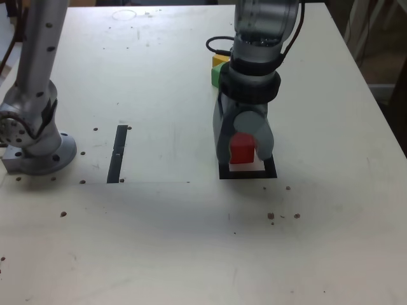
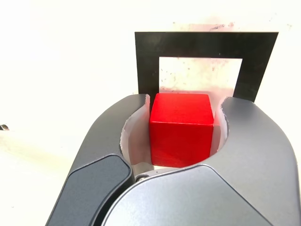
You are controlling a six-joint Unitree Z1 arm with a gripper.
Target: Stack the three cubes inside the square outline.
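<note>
Gripper (image 1: 245, 152) closed on red cube (image 1: 241, 149), centre of exterior view, over the outline (image 1: 248, 172). Yellow cube (image 1: 220, 61) and green cube (image 1: 215, 75) behind the arm.

Exterior view: even, diffuse overhead light, moderately bright. The table (image 1: 191, 241) reads pale cream with no hard glare. A broad, soft shadow lies across it on the near side of the arm, running from the exterior view's left toward centre. Picture is soft overall, low resolution, with mild blur on the small dark specks. Far corners beyond the table are dim.

Wrist view: strongly overexposed. The table surface is blown out to near white and its texture is lost. The red cube (image 2: 181, 128) is sharp and saturated. The gripper (image 2: 181, 141) fingers are close to the lens and slightly soft, with smooth grey shading. The square outline (image 2: 207, 44) shows crisp edges, slightly skewed.
</note>
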